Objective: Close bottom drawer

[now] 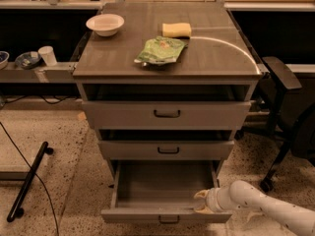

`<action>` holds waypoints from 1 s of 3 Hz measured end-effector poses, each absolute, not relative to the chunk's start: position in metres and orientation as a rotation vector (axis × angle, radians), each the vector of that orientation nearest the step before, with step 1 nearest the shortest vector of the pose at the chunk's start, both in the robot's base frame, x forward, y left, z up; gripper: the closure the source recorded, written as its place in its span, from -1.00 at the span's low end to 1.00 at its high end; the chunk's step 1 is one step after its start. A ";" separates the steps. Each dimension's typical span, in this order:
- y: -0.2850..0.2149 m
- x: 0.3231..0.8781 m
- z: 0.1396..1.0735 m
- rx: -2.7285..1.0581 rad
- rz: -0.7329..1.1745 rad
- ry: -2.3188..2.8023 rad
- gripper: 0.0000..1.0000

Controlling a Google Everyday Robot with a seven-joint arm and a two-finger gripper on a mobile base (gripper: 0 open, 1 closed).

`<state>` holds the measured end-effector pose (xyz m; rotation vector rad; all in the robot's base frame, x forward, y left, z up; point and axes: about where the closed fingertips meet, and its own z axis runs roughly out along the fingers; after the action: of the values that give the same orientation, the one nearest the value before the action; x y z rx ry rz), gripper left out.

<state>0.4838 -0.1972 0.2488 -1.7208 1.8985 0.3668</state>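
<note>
The bottom drawer (165, 215) is the narrowest grey drawer. It stands pulled out wide, its plain grey box showing and empty. Its low front panel carries a small dark loop handle (169, 221) at the frame's bottom edge. My gripper (203, 202) comes in from the lower right on a white arm (261, 209). It sits at the drawer's front right corner, against the top of the front panel. One pale fingertip (200, 195) lies over the inside of the box and the other rests on the panel's rim.
Above are the mid-width drawer (167, 150) and the widest drawer (166, 114), both slightly out. On the cabinet top lie a white bowl (105, 24), a green bag (160, 50) and a yellow sponge (176, 30). A black chair (285, 117) stands right, a black bar (28, 180) lies left.
</note>
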 end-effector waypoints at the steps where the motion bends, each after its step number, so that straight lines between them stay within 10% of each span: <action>1: -0.197 0.484 0.249 -1.720 0.367 1.899 0.61; 3: -0.197 0.447 0.222 -1.780 0.411 1.885 1.00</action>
<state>0.4470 -0.1969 0.2216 -1.7800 1.8853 0.4107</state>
